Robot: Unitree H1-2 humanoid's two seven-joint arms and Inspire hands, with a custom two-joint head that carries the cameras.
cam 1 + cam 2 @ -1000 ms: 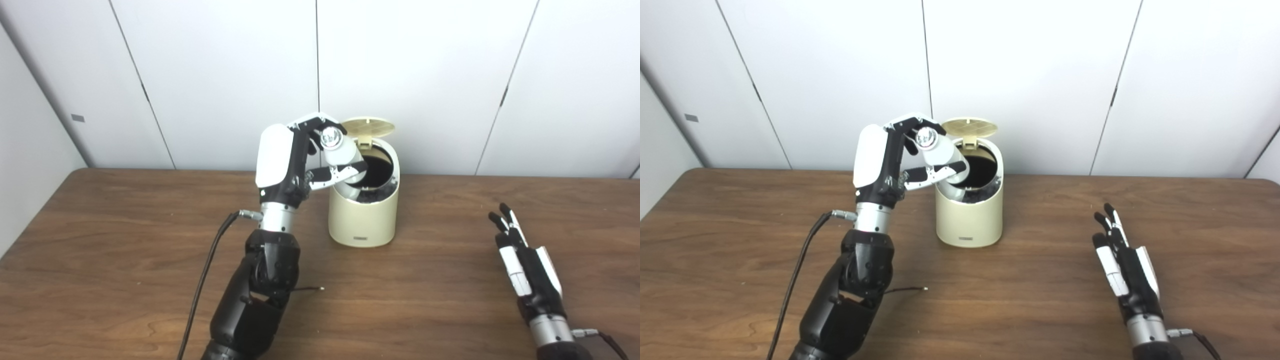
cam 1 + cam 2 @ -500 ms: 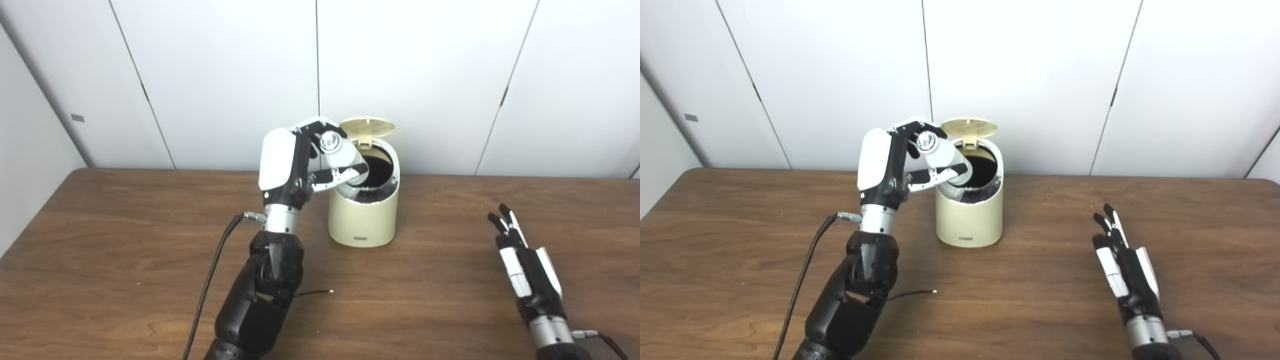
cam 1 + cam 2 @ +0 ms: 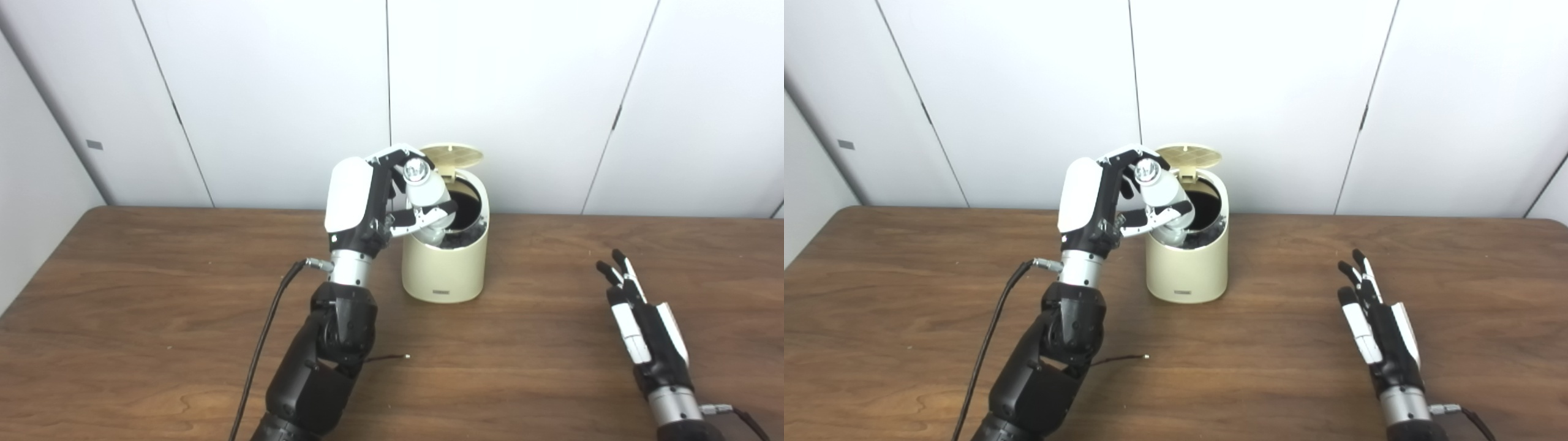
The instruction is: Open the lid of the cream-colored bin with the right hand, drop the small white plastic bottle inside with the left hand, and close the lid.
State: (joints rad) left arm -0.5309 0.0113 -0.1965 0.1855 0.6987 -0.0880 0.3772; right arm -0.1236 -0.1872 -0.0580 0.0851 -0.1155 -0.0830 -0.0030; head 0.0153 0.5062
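Bottle: the small white plastic bottle (image 3: 427, 190) is smooth and round, with a shiny silver cap end that points up toward the camera. It is tilted, and its lower end dips into the mouth of the bin, at the 9 o'clock side of the opening.
Left hand: the left hand (image 3: 373, 202) is grasping the bottle; the fingers (image 3: 392, 156) curl over its upper end and the thumb presses from below. The white back shell faces 9 o'clock. The wrist is upright and the black forearm rises steeply from the bottom edge.
Bin: the cream-colored bin (image 3: 445, 263) is a short cylinder of matte plastic with a rounded base. The inside looks dark. It stands at the 12 o'clock part of the worktop, near the wall.
Lid: the round lid (image 3: 451, 155) is raised on its hinge at the 12 o'clock side of the rim, and its ribbed underside shows.
Right hand: the right hand (image 3: 643, 331) is released and grasps nothing. It is held above the worktop at 4 o'clock, well apart from the bin, with straight fingers pointing to 11 o'clock.
Worktop: the worktop (image 3: 153, 288) is brown wood with visible grain. A thin black cable (image 3: 260, 349) runs along the left forearm.
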